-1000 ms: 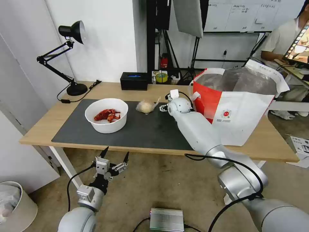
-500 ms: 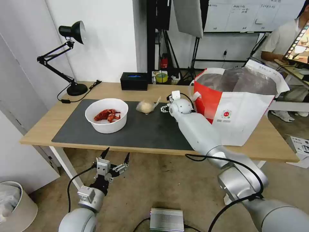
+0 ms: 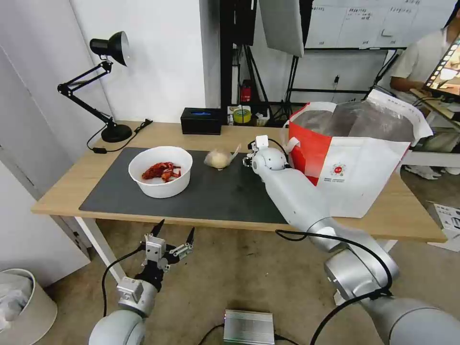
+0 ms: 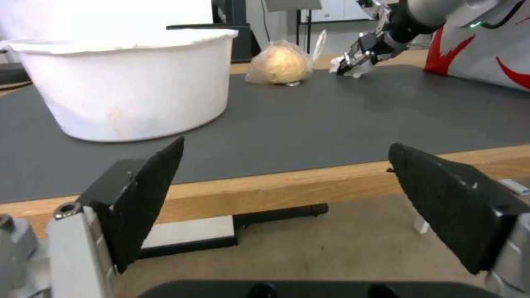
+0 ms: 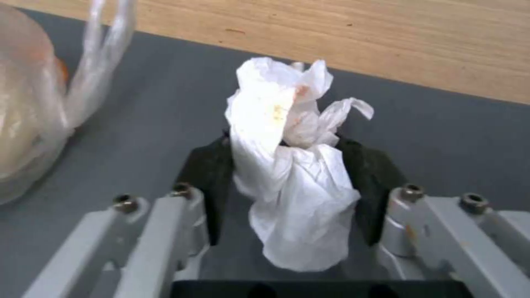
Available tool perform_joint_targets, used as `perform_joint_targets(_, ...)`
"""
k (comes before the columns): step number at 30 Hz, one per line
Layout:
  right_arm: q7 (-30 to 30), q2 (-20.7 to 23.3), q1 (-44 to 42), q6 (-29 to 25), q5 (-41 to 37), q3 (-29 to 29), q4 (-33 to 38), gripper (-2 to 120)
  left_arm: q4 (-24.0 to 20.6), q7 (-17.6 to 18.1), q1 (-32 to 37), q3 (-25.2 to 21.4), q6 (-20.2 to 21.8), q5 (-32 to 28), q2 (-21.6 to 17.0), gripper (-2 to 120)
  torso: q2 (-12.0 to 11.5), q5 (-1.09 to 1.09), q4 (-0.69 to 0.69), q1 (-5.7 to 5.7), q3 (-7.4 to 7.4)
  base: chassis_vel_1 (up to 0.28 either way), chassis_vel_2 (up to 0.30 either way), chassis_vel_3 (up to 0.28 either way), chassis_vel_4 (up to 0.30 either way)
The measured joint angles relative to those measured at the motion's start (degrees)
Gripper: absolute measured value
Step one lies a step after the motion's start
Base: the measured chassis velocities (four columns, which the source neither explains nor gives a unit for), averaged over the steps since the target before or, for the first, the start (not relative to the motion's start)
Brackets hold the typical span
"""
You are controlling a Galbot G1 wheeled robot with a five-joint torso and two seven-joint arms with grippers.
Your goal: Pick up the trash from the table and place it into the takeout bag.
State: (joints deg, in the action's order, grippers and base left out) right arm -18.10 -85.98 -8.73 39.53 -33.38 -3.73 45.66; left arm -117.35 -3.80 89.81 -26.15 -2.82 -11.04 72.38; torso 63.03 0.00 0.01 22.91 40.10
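Right gripper (image 5: 292,178) is clamped on the crumpled white tissue (image 5: 292,174) over the far part of the dark mat (image 3: 215,191), between the knotted clear bag (image 3: 218,158) and takeout bag (image 3: 354,163); left gripper (image 3: 173,235), spread wide and empty, hangs below the table's (image 3: 62,191) near edge.

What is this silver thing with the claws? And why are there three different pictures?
It's a robot with two arms, cleaning up. One camera sits on its head, looking down at the table. Two more cameras sit on its wrists, so you see close-ups. On the table are a white bowl of red shell scraps, a knotted bag and a big takeout bag. The right gripper is pinching a crumpled tissue beside the knotted bag. The left gripper waits open, below the table's front edge.
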Motion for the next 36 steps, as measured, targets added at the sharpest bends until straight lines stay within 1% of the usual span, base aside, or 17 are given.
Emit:
perform_joint_targets(1, 0.0, 0.0, 0.0, 0.0, 0.0, 0.0, 0.0, 46, 0.0, 0.0, 0.0, 0.0, 0.0, 0.0, 0.0, 100, 0.0, 0.0, 0.0, 0.0, 0.0, 0.0, 0.0, 0.0, 0.0)
perform_joint_targets(2, 0.0, 0.0, 0.0, 0.0, 0.0, 0.0, 0.0, 41, 0.0, 0.0, 0.0, 0.1, 0.0, 0.0, 0.0, 100, 0.0, 0.0, 0.0, 0.0, 0.0, 0.0, 0.0, 0.0, 0.0)
perform_joint_targets(3, 0.0, 0.0, 0.0, 0.0, 0.0, 0.1, 0.0, 38, 0.0, 0.0, -0.1, 0.1, 0.0, 0.0, 0.0, 100, 0.0, 0.0, 0.0, 0.0, 0.0, 0.0, 0.0, 0.0, 0.0)
perform_joint_targets(4, 0.0, 0.0, 0.0, 0.0, 0.0, 0.1, 0.0, 38, 0.0, 0.0, -0.1, 0.1, 0.0, 0.0, 0.0, 100, 0.0, 0.0, 0.0, 0.0, 0.0, 0.0, 0.0, 0.0, 0.0)
perform_joint_targets(6, -0.1, -0.1, -0.1, 0.0, 0.0, 0.1, 0.0, 27, 0.1, 0.0, -0.2, 0.3, 0.0, 0.0, 0.0, 100, 0.0, 0.0, 0.0, 0.0, 0.0, 0.0, 0.0, 0.0, 0.0)
perform_joint_targets(7, -0.1, -0.1, -0.1, 0.0, 0.0, 0.1, 0.0, 27, 0.1, 0.0, -0.2, 0.3, 0.0, 0.0, 0.0, 100, 0.0, 0.0, 0.0, 0.0, 0.0, 0.0, 0.0, 0.0, 0.0)
perform_joint_targets(10, -0.3, 0.0, -0.5, 0.0, 0.1, 0.2, 0.5, 11, 0.2, 0.0, -0.3, 0.3, 0.0, 0.1, 0.0, 100, 0.0, -0.01, -0.02, 0.01, 0.01, 0.0, 0.0, 0.0, 0.0)
perform_joint_targets(11, -0.3, 0.0, -0.5, 0.0, 0.1, 0.2, 0.5, 11, 0.2, 0.0, -0.3, 0.3, 0.0, 0.1, 0.0, 100, 0.0, -0.01, -0.02, 0.01, 0.01, 0.0, 0.0, 0.0, 0.0)
perform_joint_targets(13, -0.5, 0.1, -1.1, 0.0, 0.1, 0.4, 1.3, 0, 0.2, 0.0, -0.3, 0.3, 0.0, 0.1, 0.0, 100, 0.0, -0.01, -0.02, 0.01, 0.01, 0.0, 0.0, 0.0, 0.0)
perform_joint_targets(19, -1.4, 0.6, -1.5, 0.1, 0.0, 0.5, 3.0, 0, 0.2, 0.0, -0.3, 0.0, 0.0, 0.1, 0.0, 100, 0.0, 0.0, -0.05, 0.02, 0.02, 0.0, 0.0, 0.0, 0.0)
perform_joint_targets(23, -2.2, 1.5, -1.9, 0.3, -0.1, 0.3, 5.3, 0, 0.2, 0.1, -0.1, 0.0, 0.0, 0.1, 0.0, 100, 0.0, 0.0, -0.06, 0.02, 0.03, 0.0, 0.0, 0.0, 0.0)
perform_joint_targets(26, -3.5, 2.9, -2.3, 0.4, -0.9, 0.1, 8.4, 0, -0.1, 0.1, 0.1, 0.0, 0.0, 0.2, 0.0, 100, 0.0, 0.0, -0.01, 0.02, 0.02, 0.0, 0.0, 0.0, 0.0)
perform_joint_targets(27, -3.5, 2.9, -2.3, 0.4, -0.9, 0.1, 8.4, 0, -0.1, 0.1, 0.1, 0.0, 0.0, 0.2, 0.0, 100, 0.0, 0.0, -0.01, 0.02, 0.02, 0.0, 0.0, 0.0, 0.0)
perform_joint_targets(30, -4.8, 4.8, -2.6, 1.0, -2.3, 0.0, 12.4, 0, -0.5, 0.2, 0.3, -0.2, 0.0, 0.3, 0.0, 100, 0.0, 0.0, -0.02, 0.02, 0.01, 0.0, 0.0, 0.0, 0.0)
perform_joint_targets(34, -5.5, 5.8, -2.8, 1.1, -3.0, 0.0, 14.5, 0, -0.6, 0.2, 0.4, -0.3, 0.0, 0.4, 0.0, 100, 0.0, 0.0, -0.02, 0.02, 0.01, 0.0, 0.0, 0.0, 0.0)
perform_joint_targets(36, -6.1, 6.9, -3.1, 1.2, -3.8, 0.1, 17.0, 0, -0.6, 0.2, 0.5, -0.3, 0.0, 0.5, 0.2, 100, 0.0, 0.0, -0.01, 0.02, 0.01, 0.0, 0.0, 0.0, 0.0)
